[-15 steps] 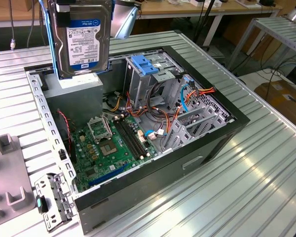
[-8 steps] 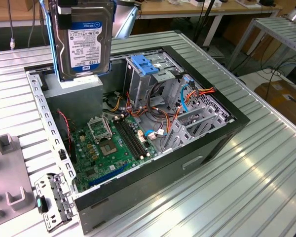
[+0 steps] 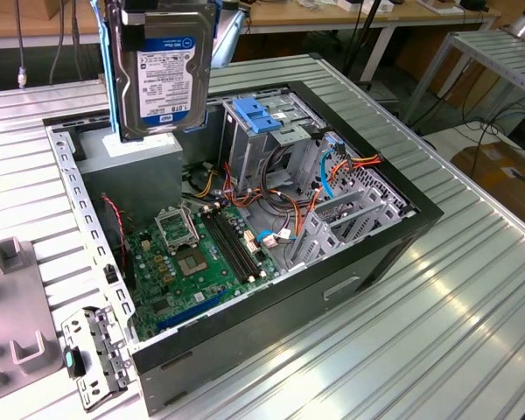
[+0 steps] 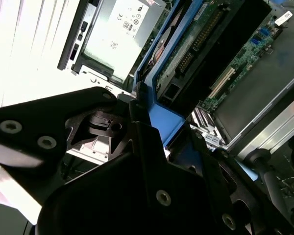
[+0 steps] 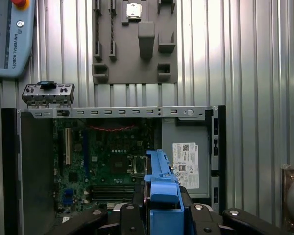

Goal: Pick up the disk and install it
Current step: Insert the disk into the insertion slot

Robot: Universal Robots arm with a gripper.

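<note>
The disk (image 3: 166,79) hangs upright in the air above the back corner of the open computer case (image 3: 420,219), its white-and-blue label facing the exterior view and blue rails along its edges. My gripper (image 3: 162,16) is shut on its upper end at the top edge of that view. In the first wrist view a blue rail (image 5: 161,188) of the disk sticks out between the black fingers (image 5: 130,215), with the motherboard (image 5: 108,161) far below. The second wrist view shows the disk's board side (image 4: 196,49) and rail (image 4: 159,122).
Inside the case lie the green motherboard (image 3: 201,254), a grey power-supply box (image 3: 131,157) under the disk, and a drive cage with a blue caddy (image 3: 262,118). A grey fixture plate (image 3: 9,289) and a metal bracket (image 3: 92,359) lie on the ribbed table at the exterior view's left.
</note>
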